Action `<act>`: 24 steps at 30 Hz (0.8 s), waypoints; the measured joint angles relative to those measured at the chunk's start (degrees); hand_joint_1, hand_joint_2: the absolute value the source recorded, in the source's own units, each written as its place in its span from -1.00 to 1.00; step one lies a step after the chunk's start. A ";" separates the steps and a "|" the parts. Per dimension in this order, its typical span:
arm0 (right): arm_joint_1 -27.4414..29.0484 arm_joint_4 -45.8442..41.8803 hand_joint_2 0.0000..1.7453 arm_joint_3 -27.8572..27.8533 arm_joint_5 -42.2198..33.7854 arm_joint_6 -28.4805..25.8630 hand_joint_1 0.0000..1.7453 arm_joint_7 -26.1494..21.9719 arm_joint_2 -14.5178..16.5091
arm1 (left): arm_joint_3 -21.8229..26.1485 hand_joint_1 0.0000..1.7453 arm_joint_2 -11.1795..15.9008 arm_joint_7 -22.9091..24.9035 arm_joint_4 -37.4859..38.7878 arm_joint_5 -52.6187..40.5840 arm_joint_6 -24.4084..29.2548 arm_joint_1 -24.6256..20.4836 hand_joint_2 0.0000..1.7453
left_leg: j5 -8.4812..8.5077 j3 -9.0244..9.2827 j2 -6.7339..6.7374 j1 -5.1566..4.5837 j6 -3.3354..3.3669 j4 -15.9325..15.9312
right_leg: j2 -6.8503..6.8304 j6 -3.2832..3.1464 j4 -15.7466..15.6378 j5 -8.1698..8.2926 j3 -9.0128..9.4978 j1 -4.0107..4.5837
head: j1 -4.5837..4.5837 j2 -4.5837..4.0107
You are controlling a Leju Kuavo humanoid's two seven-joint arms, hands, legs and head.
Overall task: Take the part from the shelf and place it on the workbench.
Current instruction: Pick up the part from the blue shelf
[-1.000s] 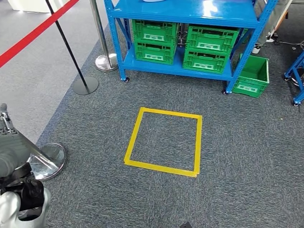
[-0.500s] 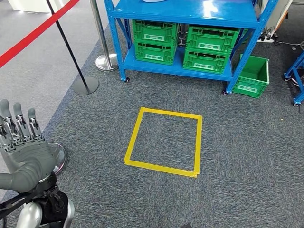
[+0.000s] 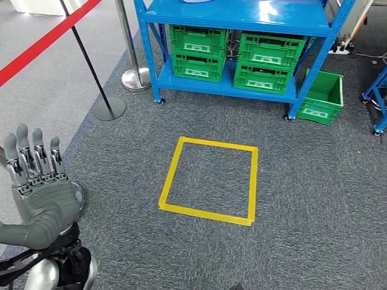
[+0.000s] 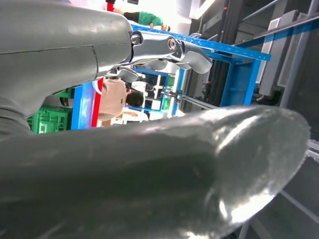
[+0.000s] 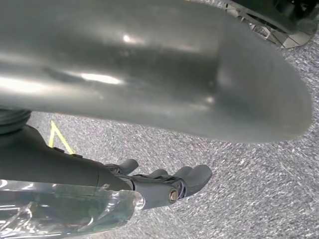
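Note:
My left hand [image 3: 39, 187] is raised at the lower left of the head view, palm side turned toward me and fingers [image 3: 32, 151] stretched upward, holding nothing. In the left wrist view its fingers [image 4: 169, 47] reach out straight toward the blue shelf [image 4: 240, 47]. The blue shelf [image 3: 237, 18] stands ahead at the top of the head view; a pale object [image 3: 196, 1] shows at the frame edge on its upper board. My right hand [image 5: 150, 74] hangs over the carpet with its fingers [image 5: 169, 184] extended and nothing between them and the thumb.
Green crates [image 3: 198, 51] [image 3: 266, 60] fill the shelf's lower level, and another crate [image 3: 324, 96] sits on the floor to its right. A yellow tape square [image 3: 170, 175] marks the carpet. Stanchions [image 3: 109, 109] [image 3: 135, 78] with a red belt [image 3: 41, 42] stand left. A blue frame [image 3: 377, 90] is far right.
My left hand has risen from the lower left corner into full view, fingers now spread upward, and has drifted slightly up and right. The scene has not shifted.

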 joint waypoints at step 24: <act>0.21 -0.02 -1.00 -0.17 0.25 0.05 -1.00 0.15 0.00 | -0.31 -1.00 0.37 -0.06 0.69 0.08 -0.13 0.26 -1.00 | -10.96 -7.88 1.19 0.84 -2.82 17.88 | -0.34 -2.00 -0.51 -4.22 5.01 -0.39 | 0.07 0.00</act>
